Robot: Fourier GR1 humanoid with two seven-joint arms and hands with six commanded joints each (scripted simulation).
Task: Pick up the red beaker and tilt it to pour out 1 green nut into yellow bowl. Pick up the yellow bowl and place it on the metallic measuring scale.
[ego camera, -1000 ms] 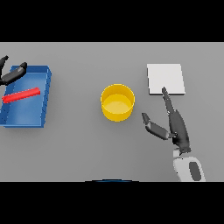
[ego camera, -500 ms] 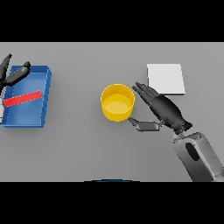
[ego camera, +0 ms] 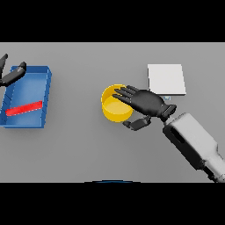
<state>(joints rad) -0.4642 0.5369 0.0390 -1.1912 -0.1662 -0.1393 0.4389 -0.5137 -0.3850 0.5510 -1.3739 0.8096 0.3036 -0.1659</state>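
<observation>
Right hand (ego camera: 147, 102) spread over yellow bowl (ego camera: 115, 110), thumb beside wall, set for gripping; scale (ego camera: 166, 79) near.

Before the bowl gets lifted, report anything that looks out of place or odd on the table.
The red beaker lies flat on its side inside the blue tray, not upright. The yellow bowl sits upright, right hand reaching over its rim.
</observation>
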